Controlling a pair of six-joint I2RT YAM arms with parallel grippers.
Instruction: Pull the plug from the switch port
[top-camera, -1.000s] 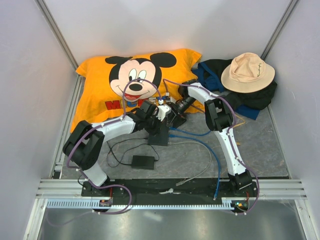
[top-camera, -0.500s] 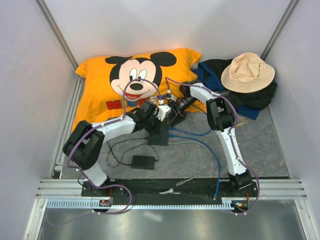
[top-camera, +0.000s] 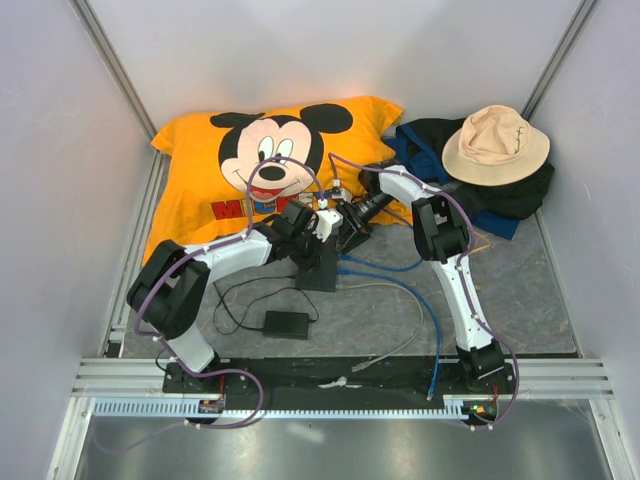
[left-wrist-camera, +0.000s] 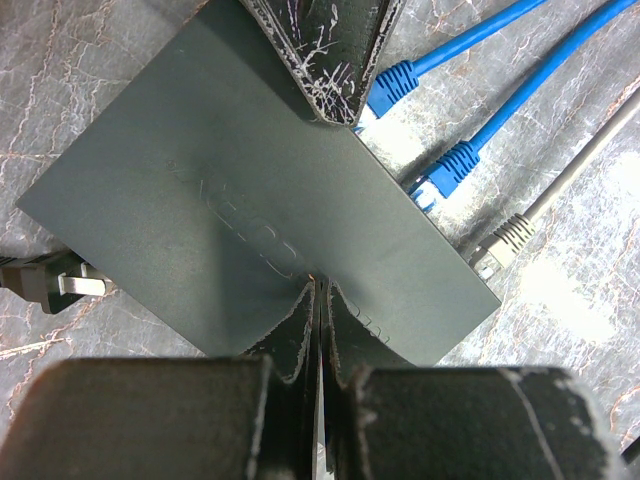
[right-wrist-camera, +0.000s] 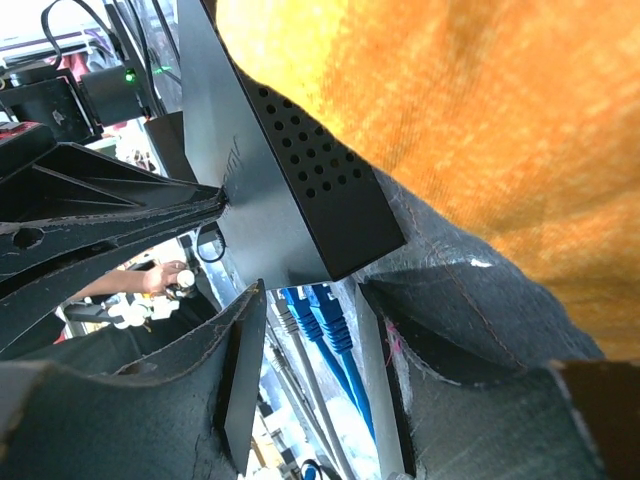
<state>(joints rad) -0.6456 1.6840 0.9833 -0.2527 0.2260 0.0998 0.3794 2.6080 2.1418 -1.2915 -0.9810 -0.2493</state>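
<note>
Showing the top view: the switch (top-camera: 322, 272) lies at frame centre, below the orange pillow (top-camera: 190, 190). Left wrist view: the left gripper (left-wrist-camera: 318, 292), jaws pressed together and empty, meets the switch's top; blue plugs (left-wrist-camera: 395, 85) occupy its upper-right edge. Right wrist view: the right gripper (right-wrist-camera: 310, 295) stands spread, clasping nothing, blue cables (right-wrist-camera: 325, 325) between its fingers.
</note>
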